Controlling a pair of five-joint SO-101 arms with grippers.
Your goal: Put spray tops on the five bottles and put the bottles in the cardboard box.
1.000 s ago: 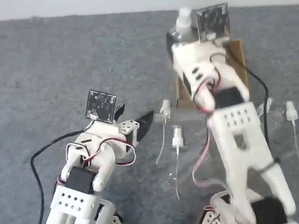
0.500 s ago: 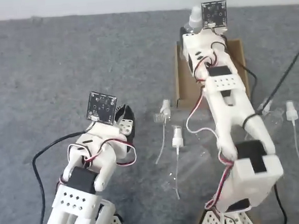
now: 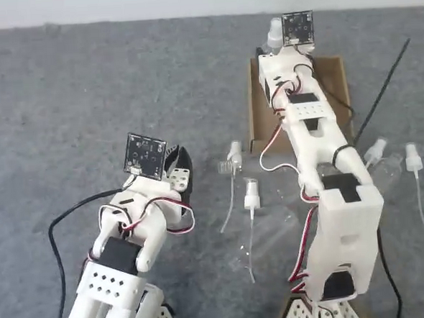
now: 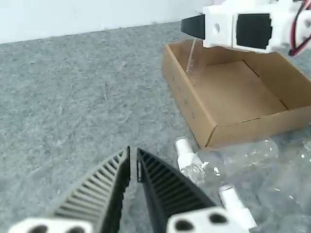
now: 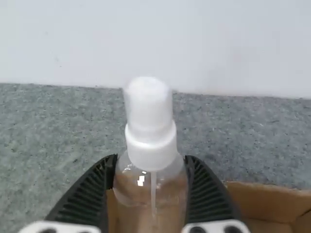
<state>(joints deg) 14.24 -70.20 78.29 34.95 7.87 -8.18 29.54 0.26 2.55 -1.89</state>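
Observation:
My right gripper (image 5: 150, 167) is shut on a clear bottle (image 5: 150, 187) fitted with a white spray top (image 5: 148, 114). In the high view this arm is stretched out over the cardboard box (image 3: 336, 76), and the held bottle (image 3: 274, 34) is at the box's far edge. My left gripper (image 4: 133, 151) is shut and empty, low over the grey carpet, short of a lying clear bottle (image 4: 238, 156) that has a spray top (image 4: 187, 156) at its neck. The left gripper (image 3: 181, 161) sits left of the loose spray tops.
Loose spray tops with long tubes lie on the carpet (image 3: 251, 193), (image 3: 233, 156), and two more (image 3: 413, 157), (image 3: 375, 149) lie right of the right arm. Clear bottles lie among them. The cardboard box (image 4: 233, 97) stands open. The carpet to the left is bare.
The right arm has stretched forward, carrying the bottle down to the box's far edge. The left gripper has stayed nearly in place and shut.

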